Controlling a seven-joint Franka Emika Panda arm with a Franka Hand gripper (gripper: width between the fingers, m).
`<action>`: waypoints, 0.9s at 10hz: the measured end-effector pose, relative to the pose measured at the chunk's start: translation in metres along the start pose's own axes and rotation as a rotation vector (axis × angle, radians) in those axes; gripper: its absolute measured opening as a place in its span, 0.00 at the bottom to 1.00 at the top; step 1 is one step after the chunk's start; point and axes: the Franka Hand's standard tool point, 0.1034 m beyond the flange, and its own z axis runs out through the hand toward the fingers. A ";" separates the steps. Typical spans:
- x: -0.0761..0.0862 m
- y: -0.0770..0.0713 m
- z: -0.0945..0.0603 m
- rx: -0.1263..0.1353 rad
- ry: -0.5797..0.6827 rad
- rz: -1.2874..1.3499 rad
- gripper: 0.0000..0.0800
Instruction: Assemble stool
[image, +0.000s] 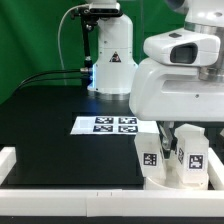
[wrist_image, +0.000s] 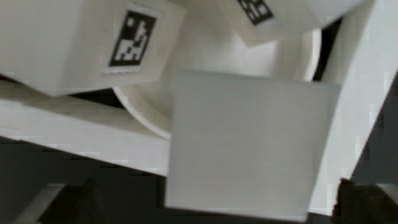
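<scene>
Legs (image: 190, 148) standing on seat (image: 170, 181) near surface (image: 60, 130) corner, seemingly part-assembled, more apparently left; pincer (image: 172, 135) open.

The arm is reaching down from the top of the exterior view's right side, its bulky white wrist housing filling that corner and pointing straight down at the worktop. The hand (image: 172, 137) is hanging below the housing, its dark fingers (image: 163, 135) pointing downward, close to the worktop. The jaws are standing well apart. In the wrist view both fingers are showing at the bottom corners.
</scene>
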 end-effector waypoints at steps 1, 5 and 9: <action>0.000 0.001 0.000 0.001 -0.002 0.006 0.81; -0.001 0.001 0.000 0.001 -0.002 0.214 0.31; 0.002 0.001 0.001 0.045 0.002 0.644 0.01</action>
